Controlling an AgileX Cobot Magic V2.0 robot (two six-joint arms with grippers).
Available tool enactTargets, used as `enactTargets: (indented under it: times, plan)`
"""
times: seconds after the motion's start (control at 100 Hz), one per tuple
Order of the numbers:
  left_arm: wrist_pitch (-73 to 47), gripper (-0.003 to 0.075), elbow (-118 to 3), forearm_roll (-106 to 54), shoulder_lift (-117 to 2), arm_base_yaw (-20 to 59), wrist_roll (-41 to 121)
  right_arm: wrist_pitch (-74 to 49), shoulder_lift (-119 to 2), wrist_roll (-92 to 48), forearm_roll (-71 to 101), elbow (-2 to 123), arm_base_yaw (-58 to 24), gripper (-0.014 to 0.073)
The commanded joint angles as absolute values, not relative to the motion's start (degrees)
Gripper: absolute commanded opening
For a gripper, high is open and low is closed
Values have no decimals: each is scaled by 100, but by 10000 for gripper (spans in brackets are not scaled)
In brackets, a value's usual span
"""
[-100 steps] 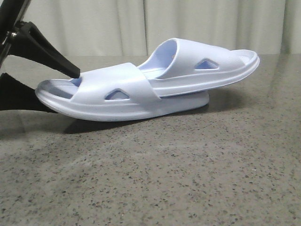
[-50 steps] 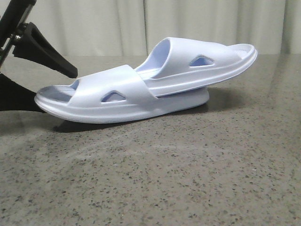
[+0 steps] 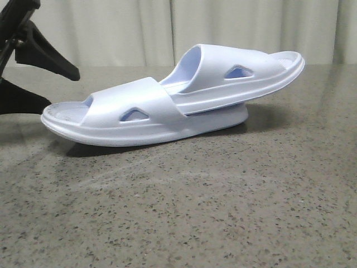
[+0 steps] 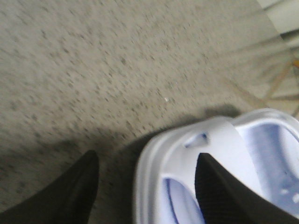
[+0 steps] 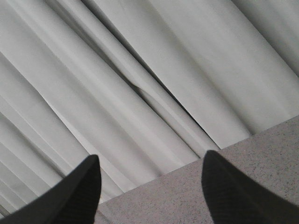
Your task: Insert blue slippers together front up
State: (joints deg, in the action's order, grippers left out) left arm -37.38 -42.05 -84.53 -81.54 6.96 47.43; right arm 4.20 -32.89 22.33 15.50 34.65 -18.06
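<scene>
Two blue slippers (image 3: pixel 167 103) lie nested on the table (image 3: pixel 223 201); both hands, left hand (image 3: pixel 39 84) included, gape wide, empty.

Two blue slippers (image 3: pixel 167 100) sit nested at mid-frame on one worktop (image 3: pixel 223 195). Two dark fingers (image 3: pixel 47 58) show at upper left.

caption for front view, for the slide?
Blue slippers nested on the speckled table, open left claw just clear of them.

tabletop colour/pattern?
Grey-brown speckled stone look, the tabletop; clearest in the front view.
</scene>
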Motion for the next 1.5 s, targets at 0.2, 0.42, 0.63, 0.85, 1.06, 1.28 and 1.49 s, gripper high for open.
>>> enactTargets:
  times: [0.2, 0.42, 0.63, 0.85, 1.06, 1.28, 1.49]
  plan:
    - [-3676, 398, -4338, -9574, -7950, -98, 6457, 818, -3285, 2156, 1354, 3625, -1817, 404]
    - [-4355, 394, -4648, -10112, -7810, -393, 7743, 818, -3319, 1985, 921, 3625, -1817, 404]
    - [-4213, 394, -5153, -10112, -7269, -393, 8480, 818, -3442, 968, 920, 3625, -1817, 404]
    - [-3412, 394, -5254, -9645, -6270, -380, 8918, 830, -3533, -289, 920, 3625, -1817, 404]
    - [-2624, 394, -4912, -9311, -5325, -63, 8918, 730, -3533, -1237, 920, 3625, -1258, 404]
    - [-1903, 391, -3953, -9090, -4266, 407, 8918, -127, -3494, -1258, 898, 3590, -386, 404]
    - [-1567, 391, -2856, -9234, -3259, 422, 8907, 537, -3083, -1258, 759, 2987, -374, 400]
